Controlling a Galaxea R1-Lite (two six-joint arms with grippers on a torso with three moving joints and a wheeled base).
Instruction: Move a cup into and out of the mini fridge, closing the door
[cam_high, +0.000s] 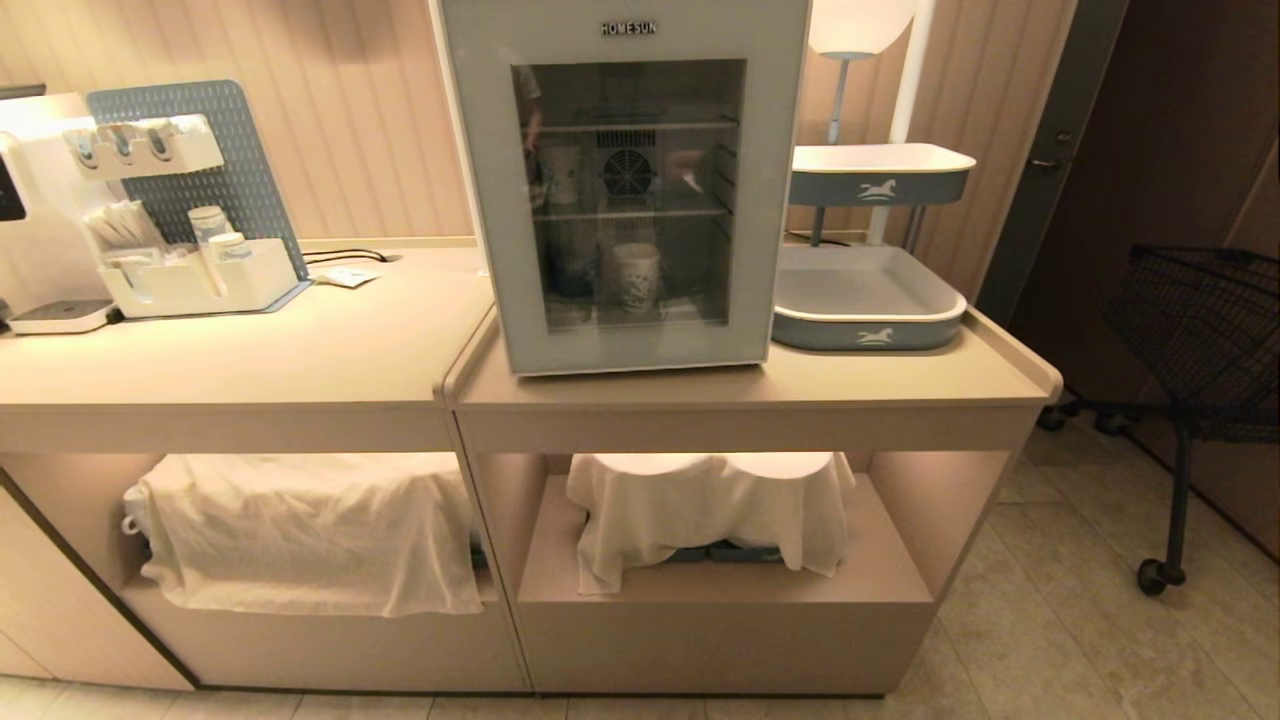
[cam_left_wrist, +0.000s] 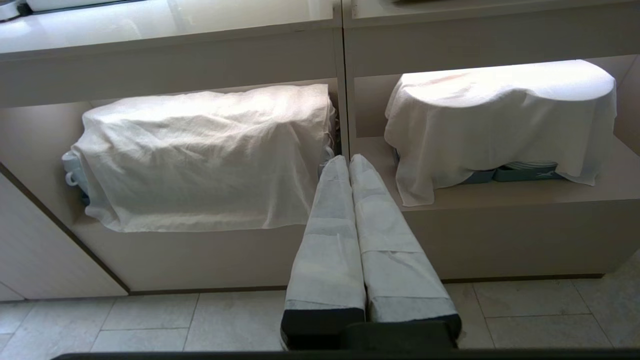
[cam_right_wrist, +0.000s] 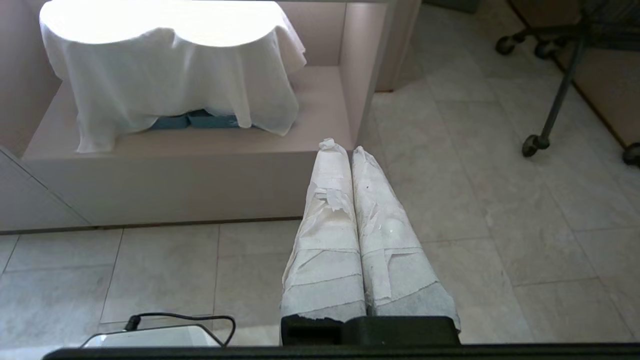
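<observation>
Cup (cam_high: 637, 279), white, blue-patterned, inside mini fridge (cam_high: 626, 340)

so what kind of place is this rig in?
Probably a café or hotel-style drinks counter. A HOMESUN mini fridge with a cup inside sits on the counter, beside a pegboard organiser holding cups and sachets, with cloth-covered crockery on the shelves below.
</observation>
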